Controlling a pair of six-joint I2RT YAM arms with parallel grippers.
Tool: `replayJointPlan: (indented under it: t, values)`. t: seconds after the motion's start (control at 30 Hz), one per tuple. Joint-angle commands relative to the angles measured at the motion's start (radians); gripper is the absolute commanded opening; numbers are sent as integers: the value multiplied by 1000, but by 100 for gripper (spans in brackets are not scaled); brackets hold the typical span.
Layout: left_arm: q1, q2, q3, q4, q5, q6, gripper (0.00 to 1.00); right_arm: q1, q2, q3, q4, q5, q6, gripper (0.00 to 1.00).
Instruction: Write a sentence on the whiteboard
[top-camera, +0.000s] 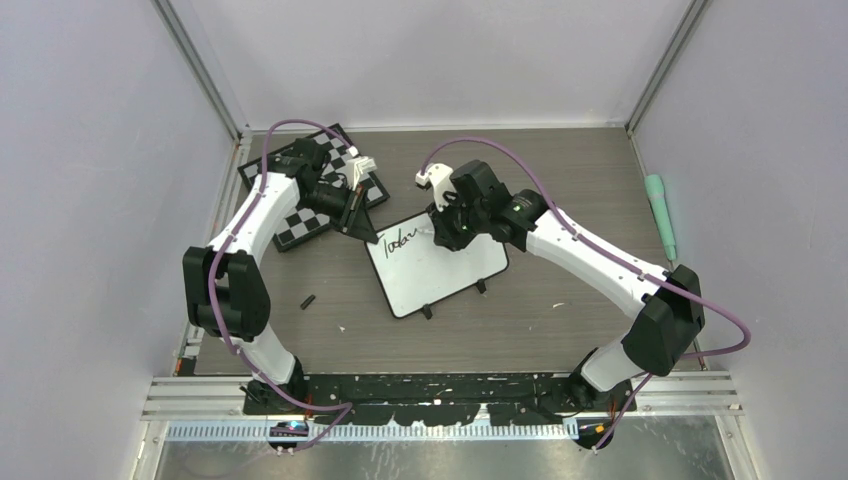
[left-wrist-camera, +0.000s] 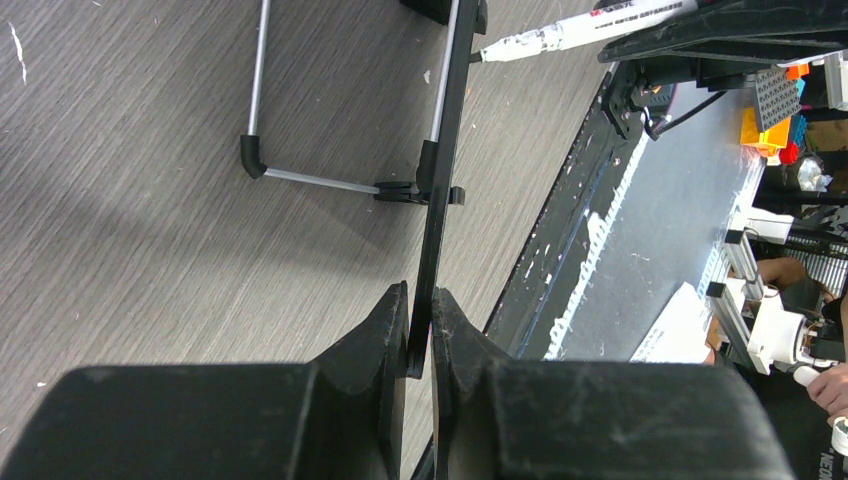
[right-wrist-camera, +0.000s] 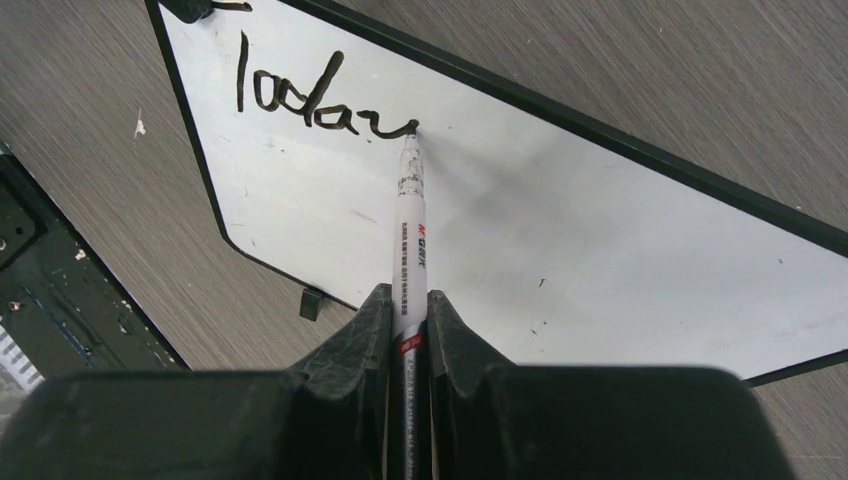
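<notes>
The left claw (left-wrist-camera: 420, 335) pinches the edge of the whiteboard (right-wrist-camera: 560, 230), and the right claw (right-wrist-camera: 410, 315) pinches a marker (right-wrist-camera: 411, 230) whose tip touches the end of the unfinished sentence (right-wrist-camera: 300, 95).

1. The whiteboard (top-camera: 445, 275) lies at the middle of the worktop (top-camera: 560, 200).
2. The chessboard (top-camera: 300, 228) lies behind and left of it, just beside its far-left corner.
3. The marker (right-wrist-camera: 411, 225) tip touches the whiteboard at the end of the unfinished sentence (right-wrist-camera: 300, 95).
</notes>
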Motion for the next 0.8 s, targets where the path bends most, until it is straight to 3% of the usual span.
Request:
replayJointPlan:
  t: [0.0, 0.4, 0.77]
  values:
    - [0, -37, -2, 0, 1, -21, 0, -5, -36, -17, 14, -10, 2, 0]
    - [0, -32, -3, 4, 1, -25, 0, 25, -60, -77, 10, -27, 9, 0]
    - [0, -51, -23, 9, -1, -32, 0, 59, -76, -12, -13, -132, 21, 0]
